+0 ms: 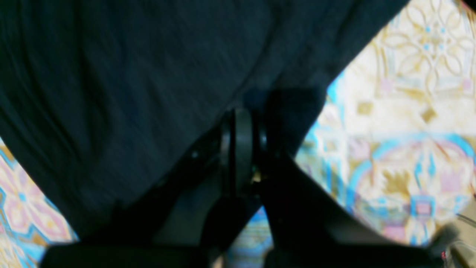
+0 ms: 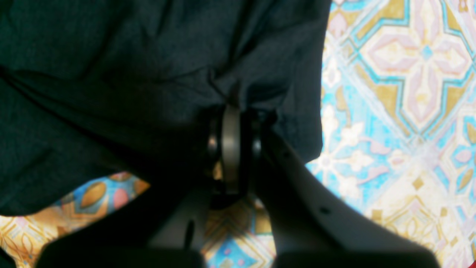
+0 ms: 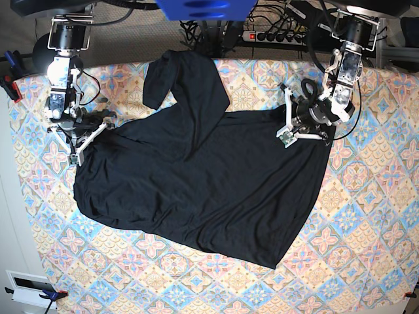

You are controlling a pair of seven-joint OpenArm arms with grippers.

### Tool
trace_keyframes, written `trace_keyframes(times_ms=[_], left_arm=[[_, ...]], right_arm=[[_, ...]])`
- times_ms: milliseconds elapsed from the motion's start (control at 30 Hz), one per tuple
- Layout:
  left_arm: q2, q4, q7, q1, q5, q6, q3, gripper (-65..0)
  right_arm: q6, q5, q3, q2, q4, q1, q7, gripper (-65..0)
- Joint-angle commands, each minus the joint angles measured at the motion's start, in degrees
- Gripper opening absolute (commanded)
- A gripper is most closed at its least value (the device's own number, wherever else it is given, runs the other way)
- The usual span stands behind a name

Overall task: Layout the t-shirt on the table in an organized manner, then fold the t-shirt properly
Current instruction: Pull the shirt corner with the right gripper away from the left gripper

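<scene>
The patterned worktop [image 3: 366, 216] carries the black t-shirt [image 3: 203, 183], spread wide across its middle with one sleeve [image 3: 160, 82] folded up toward the far edge (the cloth still rumpled along its near hem). The left arm's fingers [image 1: 243, 123] are clenched on the shirt's edge at the base view's right, and the right arm's fingers [image 2: 230, 123] pinch a bunched fold at its opposite side.
</scene>
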State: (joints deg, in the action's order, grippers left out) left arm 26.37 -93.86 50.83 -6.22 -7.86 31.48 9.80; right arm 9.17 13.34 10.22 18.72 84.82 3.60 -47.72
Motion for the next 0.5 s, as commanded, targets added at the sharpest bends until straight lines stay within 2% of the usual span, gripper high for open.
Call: trace_keyframes(times_ms=[0, 367, 467], left_arm=[[-0.22, 2.39, 1.17, -0.24, 3.42, -1.29, 0.09, -65.0], [-0.13, 4.68, -0.06, -0.24, 3.51, -1.29, 0.09, -65.0], [-0.13, 4.68, -0.06, -0.24, 3.51, -1.29, 0.09, -65.0]], right_arm=[[-0.60, -1.26, 0.29, 0.84, 0.50, -0.21, -1.55, -65.0], [-0.60, -1.43, 0.38, 1.10, -0.02, -0.30, -1.55, -65.0], [-0.60, -1.43, 0.38, 3.21, -0.29, -0.30, -1.46, -65.0]])
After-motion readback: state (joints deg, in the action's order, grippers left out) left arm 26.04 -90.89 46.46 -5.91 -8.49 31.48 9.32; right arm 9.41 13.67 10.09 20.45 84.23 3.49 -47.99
